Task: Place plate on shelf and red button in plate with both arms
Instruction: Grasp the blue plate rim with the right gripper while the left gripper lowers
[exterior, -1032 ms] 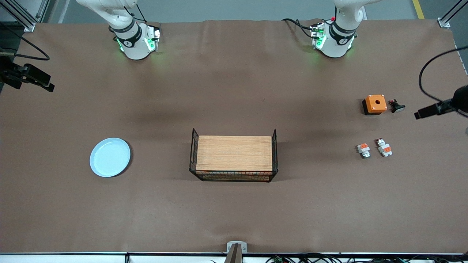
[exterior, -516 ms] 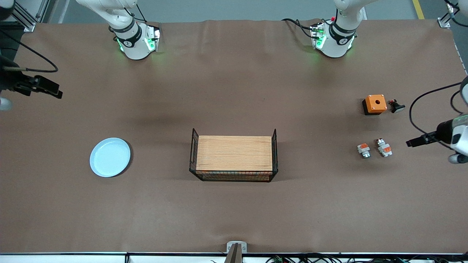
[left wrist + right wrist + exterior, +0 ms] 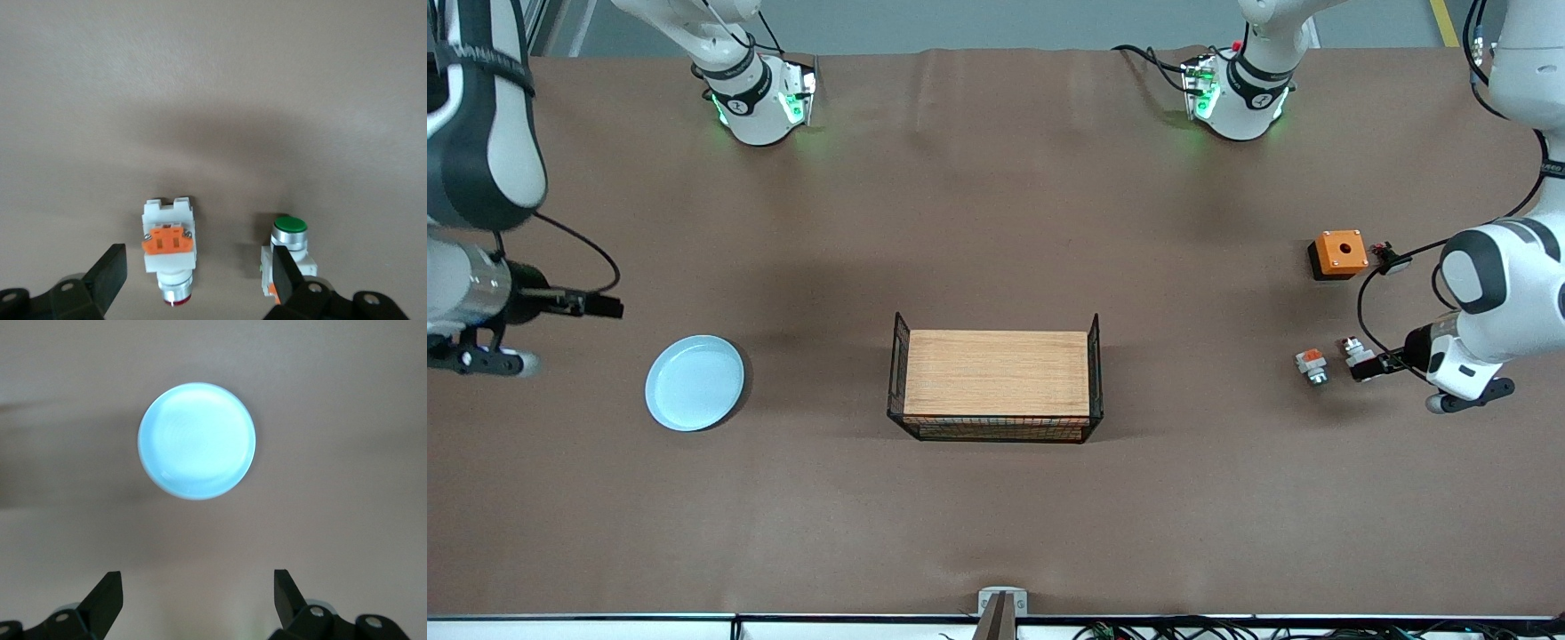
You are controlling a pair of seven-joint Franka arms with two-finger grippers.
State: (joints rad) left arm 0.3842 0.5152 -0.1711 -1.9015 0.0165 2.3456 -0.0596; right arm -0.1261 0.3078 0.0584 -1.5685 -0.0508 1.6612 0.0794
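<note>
two open grippers hover above the table, nothing held.

left gripper [image 3: 193, 283], fingers spread wide, is over the red button [image 3: 169, 250] at the left arm's end; only its wrist view shows the neighbouring part's green cap [image 3: 290, 225]. right gripper [image 3: 197, 600], equally open, is over bare table [image 3: 347, 520] beside the plate [image 3: 197, 441].

A brown paper-covered table [image 3: 996, 222] (slightly creased) fills the view, grey floor [image 3: 996, 22] along its top edge.
</note>
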